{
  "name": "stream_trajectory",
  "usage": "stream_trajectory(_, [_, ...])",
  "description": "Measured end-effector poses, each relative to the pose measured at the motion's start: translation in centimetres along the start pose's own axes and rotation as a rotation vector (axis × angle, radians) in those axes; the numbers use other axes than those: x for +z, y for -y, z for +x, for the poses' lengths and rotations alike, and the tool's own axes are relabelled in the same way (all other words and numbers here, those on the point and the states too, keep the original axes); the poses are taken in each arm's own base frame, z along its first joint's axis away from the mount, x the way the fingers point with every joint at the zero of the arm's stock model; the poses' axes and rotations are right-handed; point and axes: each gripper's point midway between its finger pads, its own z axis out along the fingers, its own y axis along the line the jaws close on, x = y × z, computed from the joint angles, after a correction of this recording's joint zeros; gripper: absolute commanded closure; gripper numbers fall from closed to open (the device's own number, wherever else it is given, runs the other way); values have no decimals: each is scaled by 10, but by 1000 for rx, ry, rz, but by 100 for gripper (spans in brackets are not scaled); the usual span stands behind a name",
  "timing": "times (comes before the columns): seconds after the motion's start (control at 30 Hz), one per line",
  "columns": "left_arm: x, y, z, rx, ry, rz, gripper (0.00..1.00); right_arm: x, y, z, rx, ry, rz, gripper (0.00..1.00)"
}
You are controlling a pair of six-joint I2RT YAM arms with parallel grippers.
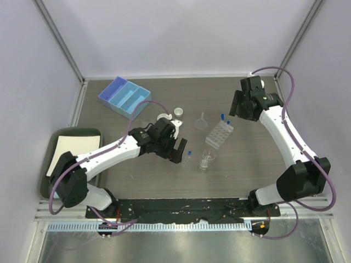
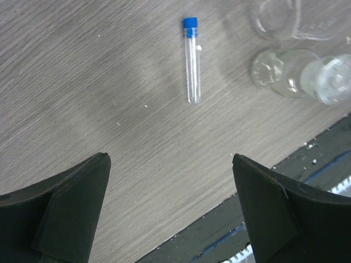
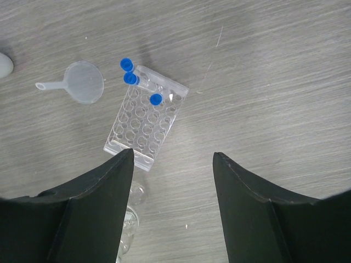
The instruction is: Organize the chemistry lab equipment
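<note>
- Overhead, a grey wood-grain tabletop sits between pale walls. A blue divided tray lies at the far left, and a dark green tray holding a white sheet sits at the left edge.
- Mid-tabletop lie two white ceramic dishes, a clear funnel, a clear tube rack and clear glassware just nearer. How many glass pieces there are is hard to make out.
- The left end effector hovers just beside a lying test tube. The right end effector hangs right of the rack.
- From the left wrist, the fingers stand wide apart and grip nothing. The blue-capped test tube lies flat on the tabletop ahead of them, and the glassware at top right is cut off by the frame.
- From the right wrist, the fingers are parted and hold nothing. The rack below carries three blue-capped tubes at its far end, with the funnel just left of it. The glassware is partly hidden behind the left finger, and a white shape is cut by the left edge.
</note>
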Motion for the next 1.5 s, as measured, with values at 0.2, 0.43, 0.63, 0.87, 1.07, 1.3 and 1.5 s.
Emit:
stream_trajectory(0.2, [28,-14,4,-58,-45,-99,3,-5,4,19,-8,-11,-17,35])
stream_trajectory(0.43, [50,-14,-2,-80,-43,-172,3,-17,2,36,-17,7,-59,36])
stream_trajectory(0.63, [70,-1,-10,-69,-31,-183,3,-20,-9,45,-41,-4,-103,36])
stream_trajectory(0.87, [86,-2,-4,-64,-40,-224,3,-29,-14,46,-49,11,-132,36])
stream_trajectory(1.07, [91,-8,0,-57,-24,-257,9,-32,-15,46,-51,20,-143,36])
stream_trajectory(1.3, [96,-17,22,-38,-45,-298,16,-33,-20,48,-63,19,-155,37])
stream_trajectory(1.5, [100,-15,22,-43,-17,-303,23,-34,-22,49,-68,19,-160,38])
